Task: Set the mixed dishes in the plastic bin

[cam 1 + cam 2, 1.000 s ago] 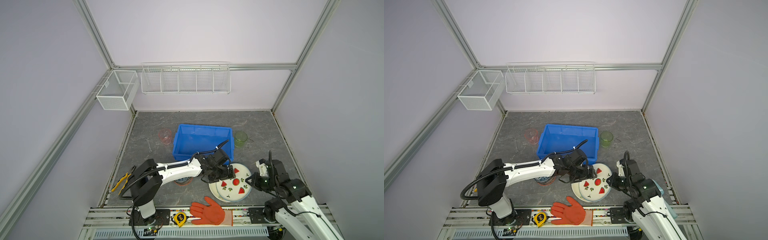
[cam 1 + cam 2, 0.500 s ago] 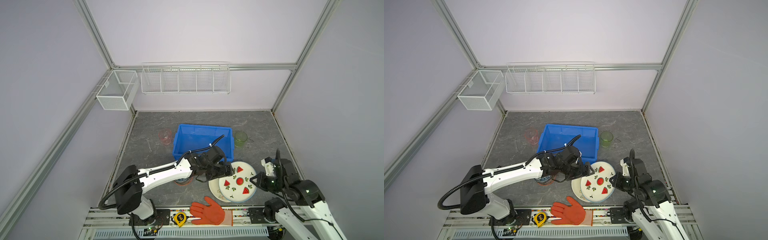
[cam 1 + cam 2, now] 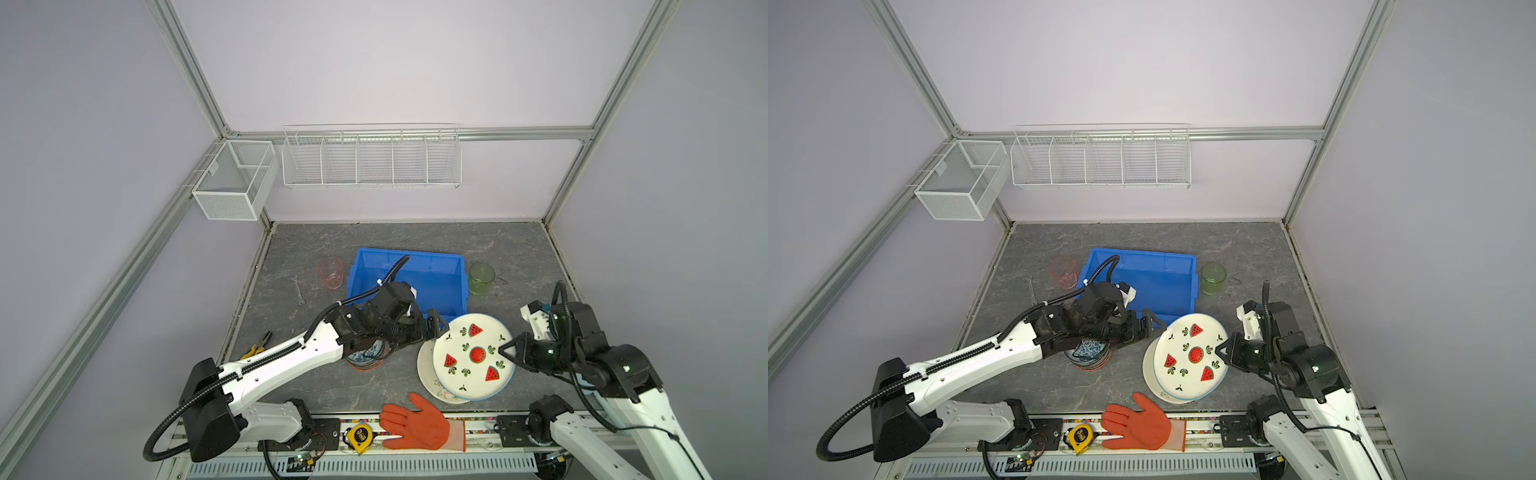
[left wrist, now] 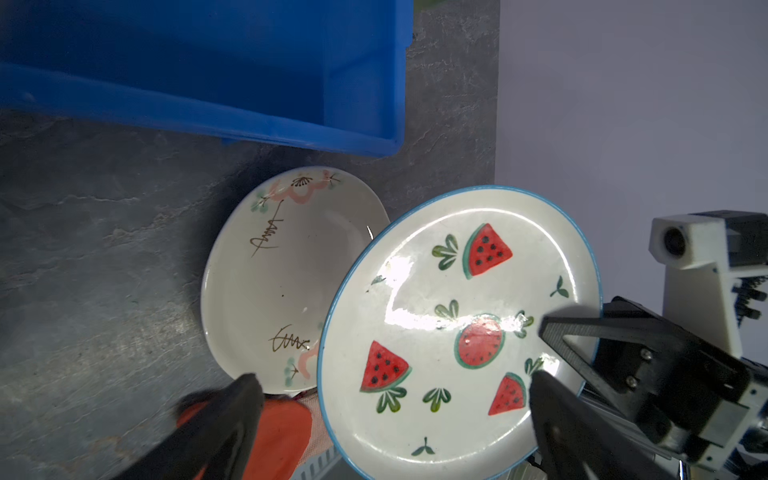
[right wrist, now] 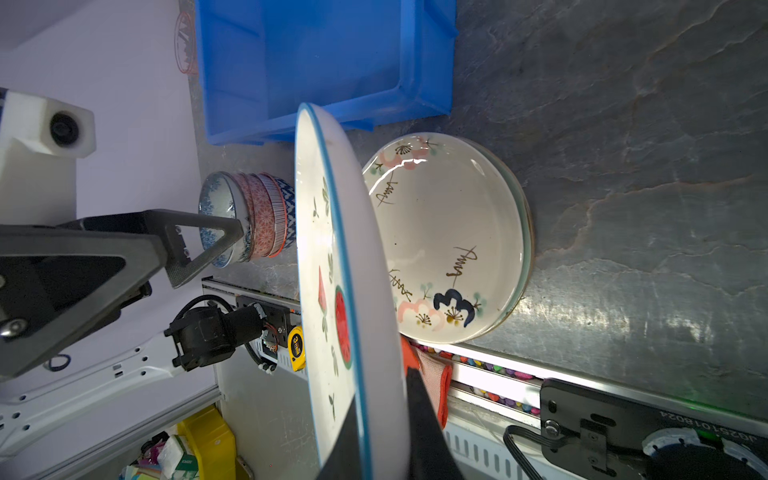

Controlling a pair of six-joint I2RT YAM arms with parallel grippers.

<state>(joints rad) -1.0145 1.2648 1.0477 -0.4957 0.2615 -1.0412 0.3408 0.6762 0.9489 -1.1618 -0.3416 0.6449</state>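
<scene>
The right end effector (image 3: 505,347) pinches the watermelon plate (image 3: 471,355) by its rim, tipped up over the flowery plate (image 3: 424,370), and the left end effector (image 3: 434,330) is wide open just beside its far edge, with the blue bin (image 3: 432,266) close behind.

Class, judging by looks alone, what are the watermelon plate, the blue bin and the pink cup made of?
Watermelon plate: likely glazed ceramic, glossy glare streaks.
Blue bin: moulded plastic, uniform colour, dull sheen.
Pink cup: tinted plastic or glass, unclear which; see-through walls.
</scene>
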